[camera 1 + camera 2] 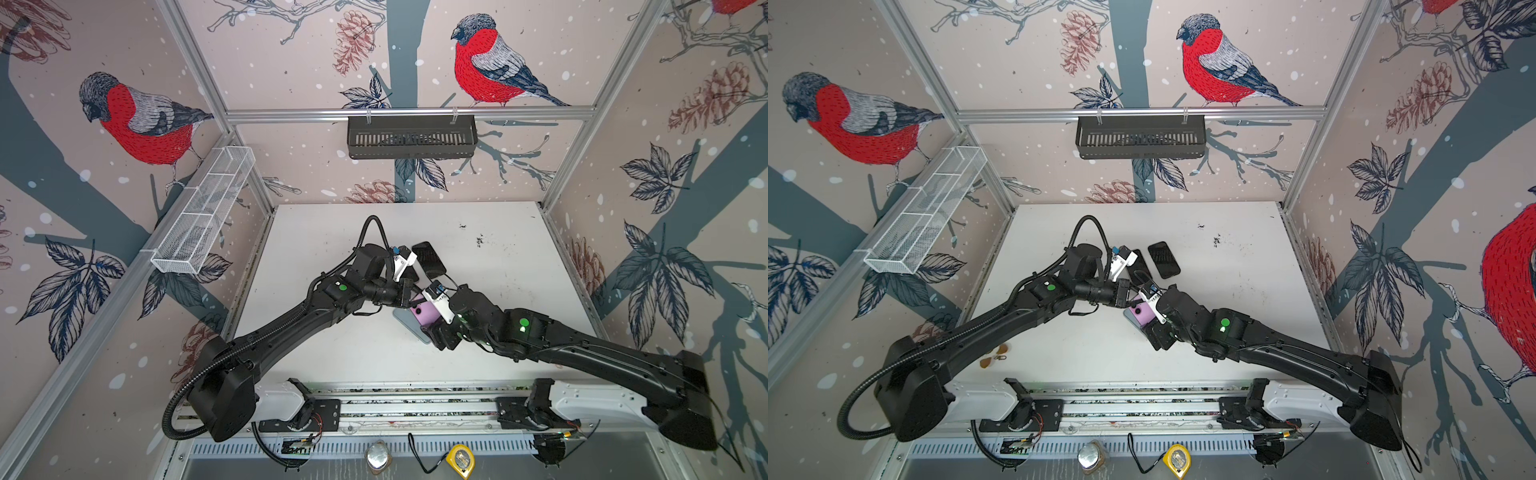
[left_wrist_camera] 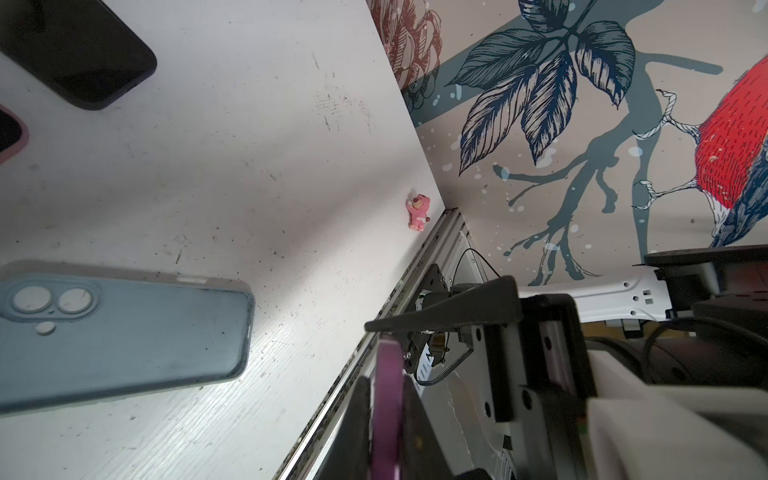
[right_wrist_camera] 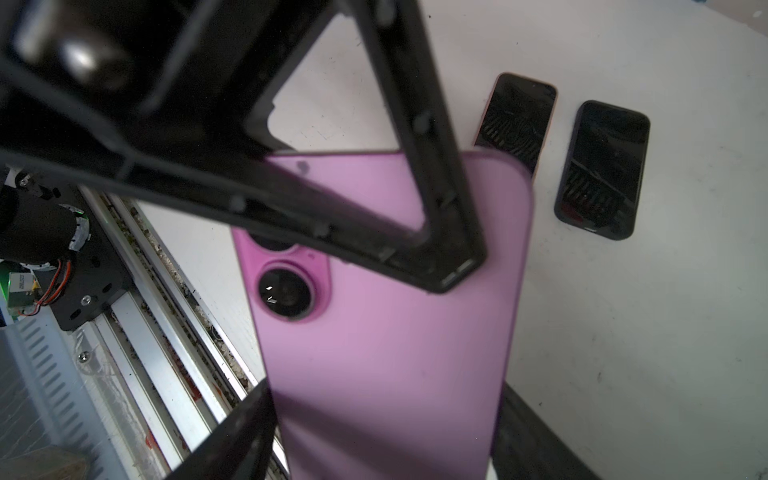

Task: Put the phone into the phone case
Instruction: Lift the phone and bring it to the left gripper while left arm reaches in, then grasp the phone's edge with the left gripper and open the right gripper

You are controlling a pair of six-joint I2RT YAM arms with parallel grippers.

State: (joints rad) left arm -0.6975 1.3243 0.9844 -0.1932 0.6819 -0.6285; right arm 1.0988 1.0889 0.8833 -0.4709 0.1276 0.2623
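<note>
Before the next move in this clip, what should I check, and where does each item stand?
1. Left gripper shut on phone: ok.
2. Right gripper hold on phone: cannot tell; its jaws flank the phone's sides.
3. Case empty, open side up: ok.
4. Phone lined up with case: cannot tell; they overlap in both top views.
5. Other phones apart from case: ok.

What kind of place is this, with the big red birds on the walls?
Likely a robot practice booth. A left arm and a right arm reach over a white table. A metal frame holds the bird walls. There is a purple phone and a blue phone case to work on.
</note>
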